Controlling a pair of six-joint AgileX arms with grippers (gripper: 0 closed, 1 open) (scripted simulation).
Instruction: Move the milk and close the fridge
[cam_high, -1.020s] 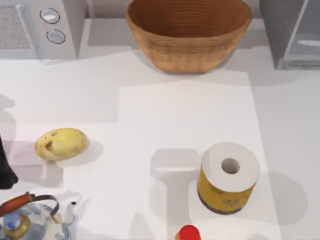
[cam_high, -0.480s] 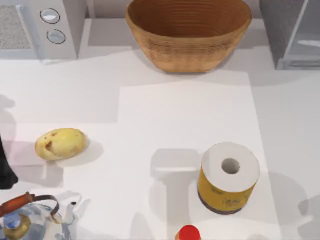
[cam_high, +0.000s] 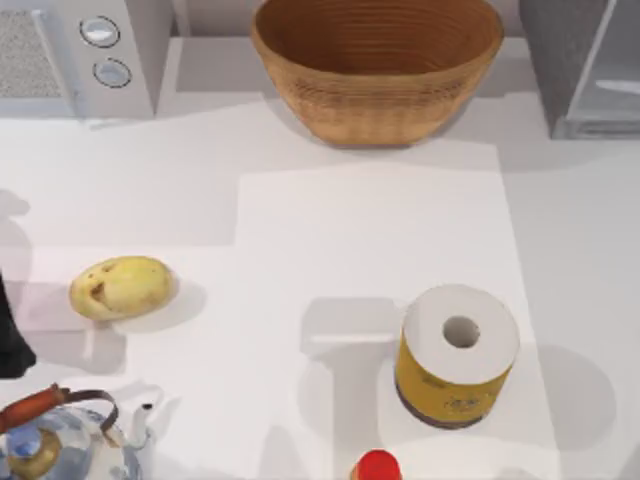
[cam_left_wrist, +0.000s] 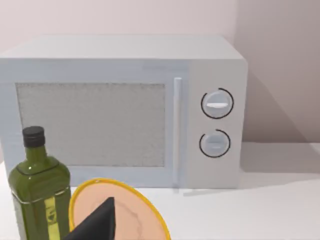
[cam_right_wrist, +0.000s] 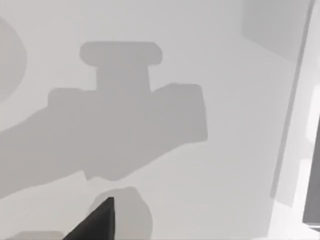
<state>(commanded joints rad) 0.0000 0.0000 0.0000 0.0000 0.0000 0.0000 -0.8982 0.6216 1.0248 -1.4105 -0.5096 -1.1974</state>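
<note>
The fridge (cam_high: 585, 65) stands at the desk's far right corner, about 1 o'clock from the middle of the top view — dark grey body with a pale door panel, only partly in frame. I cannot find the milk carton in my views, so I cannot tell where it is.

Going outward, the woven basket (cam_high: 377, 65) sits at 12 o'clock, just left of the fridge. The yellow-wrapped paper roll (cam_high: 457, 355) stands upright at about 5 o'clock, and a red cap (cam_high: 377, 467) shows near it at the near edge. The potato (cam_high: 122, 287) lies at 9 o'clock, the kettle (cam_high: 60, 440) at 8 o'clock, the microwave (cam_high: 75, 55) at 11 o'clock.

My left arm (cam_high: 12, 340) is a dark shape at the left edge. Its wrist view faces the microwave (cam_left_wrist: 125, 107), a green bottle (cam_left_wrist: 39, 190) and a yellow-rimmed plate (cam_left_wrist: 120, 212). The right wrist view looks at the bare desk (cam_right_wrist: 225, 100) with shadows. For both grippers I cannot tell whether the fingers are apart or together.
</note>
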